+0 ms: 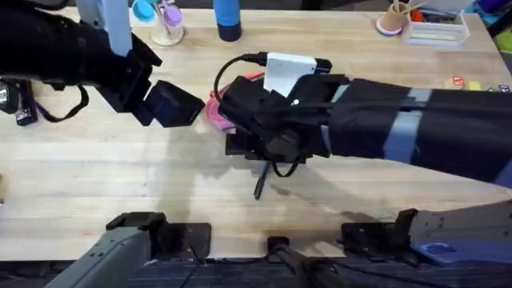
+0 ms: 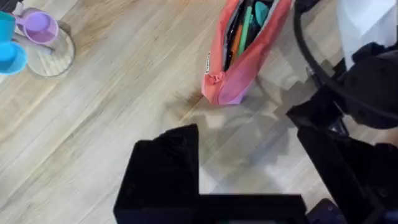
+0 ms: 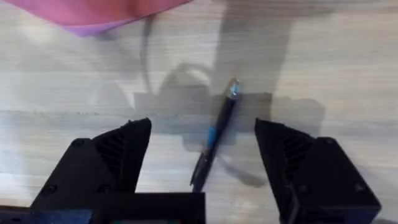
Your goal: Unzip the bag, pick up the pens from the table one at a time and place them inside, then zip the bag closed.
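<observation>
The pink-red bag [image 2: 239, 68] lies on the wooden table [image 2: 112, 93] with its zipper open. A green pen [image 2: 247, 28] rests inside it beside other coloured items. The black-and-blue pen [image 3: 216, 137] lies flat on the table just in front of the bag [image 3: 99, 15]. My right gripper [image 3: 202, 155] hangs open right over this pen, one finger on each side, not touching it. In the overhead view the pen [image 1: 260, 186] pokes out below the right gripper [image 1: 254, 152]. My left gripper [image 1: 180, 106] hovers open and empty just left of the bag [image 1: 214, 110].
A white box [image 1: 286, 72] sits on top of my right gripper. A blue bottle [image 1: 228, 20] and a holder with a blue and a purple cup [image 1: 166, 20] stand at the back. A tray [image 1: 436, 30] and a cup [image 1: 392, 20] are at the back right.
</observation>
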You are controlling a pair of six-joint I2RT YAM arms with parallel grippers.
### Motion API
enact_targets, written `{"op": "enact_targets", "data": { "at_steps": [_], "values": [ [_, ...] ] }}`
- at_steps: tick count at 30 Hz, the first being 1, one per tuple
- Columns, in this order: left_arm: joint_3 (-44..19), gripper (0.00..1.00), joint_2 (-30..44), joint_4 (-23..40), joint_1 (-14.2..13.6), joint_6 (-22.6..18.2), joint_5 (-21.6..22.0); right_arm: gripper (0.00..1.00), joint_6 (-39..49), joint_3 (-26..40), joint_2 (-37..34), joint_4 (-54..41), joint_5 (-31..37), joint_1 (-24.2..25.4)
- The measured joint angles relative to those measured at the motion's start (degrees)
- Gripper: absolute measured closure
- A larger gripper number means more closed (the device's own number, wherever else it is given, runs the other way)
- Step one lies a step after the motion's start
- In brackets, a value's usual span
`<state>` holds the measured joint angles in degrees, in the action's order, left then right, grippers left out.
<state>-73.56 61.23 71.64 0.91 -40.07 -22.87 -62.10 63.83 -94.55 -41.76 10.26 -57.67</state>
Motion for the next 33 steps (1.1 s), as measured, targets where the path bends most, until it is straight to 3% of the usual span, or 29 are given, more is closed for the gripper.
{"op": "enact_targets", "data": {
  "at_steps": [14,16,22,29,31,33],
  "values": [
    [0.0,0.007,0.0,0.2,-0.01,0.0,0.0,0.006,-0.58,-0.93,-4.06,1.93,-0.88,1.67],
    [0.0,0.007,0.0,0.18,-0.02,0.02,0.0,0.043,-0.7,-0.61,-4.39,1.67,-1.21,1.93],
    [0.0,0.007,0.0,0.2,-0.02,0.0,0.0,0.315,-0.68,-0.33,-4.95,-0.13,-1.27,2.93],
    [0.0,0.007,0.02,0.19,-0.02,0.0,0.0,0.847,-0.61,-0.35,-4.95,-1.33,-0.61,3.54],
    [0.0,0.007,0.0,0.17,-0.02,0.0,0.0,0.942,-0.54,-0.33,-4.95,-1.33,-0.57,3.54],
    [0.0,0.007,0.0,0.2,-0.02,0.0,0.0,0.961,-0.46,-0.28,-4.95,-1.45,-0.57,3.54]
  ]
}}
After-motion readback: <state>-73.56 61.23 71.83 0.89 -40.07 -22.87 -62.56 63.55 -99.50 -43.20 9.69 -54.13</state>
